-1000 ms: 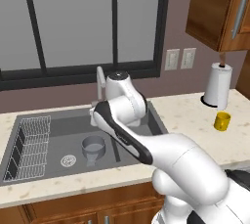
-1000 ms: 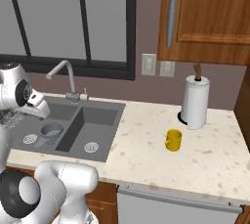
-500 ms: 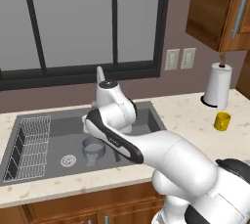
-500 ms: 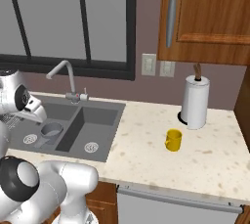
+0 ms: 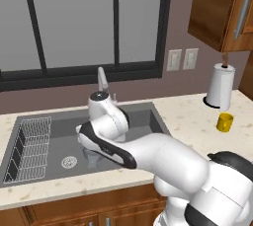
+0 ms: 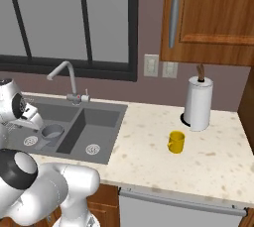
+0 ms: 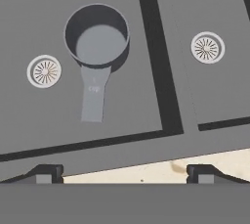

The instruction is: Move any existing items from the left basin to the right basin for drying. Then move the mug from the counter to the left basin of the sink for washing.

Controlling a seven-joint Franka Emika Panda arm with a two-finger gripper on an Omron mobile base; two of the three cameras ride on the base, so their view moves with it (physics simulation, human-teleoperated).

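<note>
In the left base view, neither step is done. The mug (image 5: pixel 225 122) stands at the right of the frame on the bench (image 5: pixel 188 116), beside the towel roll (image 5: pixel 220 86), well apart from the sink (image 5: pixel 143 116). The arm covers the middle of the left basin (image 5: pixel 54 131), whose rack (image 5: pixel 32 143) sits at the frame's left.

In the right base view, you see the cup (image 6: pixel 51 133) upright in the left basin at the left edge of the frame, near its drain. The right basin (image 6: pixel 92 127) holds nothing but its drain. The faucet (image 6: pixel 67 80) rises behind, clear of a straight lift.

In the hand view, the pincer (image 7: pixel 124 173) hangs above the sink's front rim with its tips apart and nothing between them. The cup lies at upper left with its flat handle pointing down the frame. The divider (image 7: pixel 156 61) is what you must carry it over.
</note>
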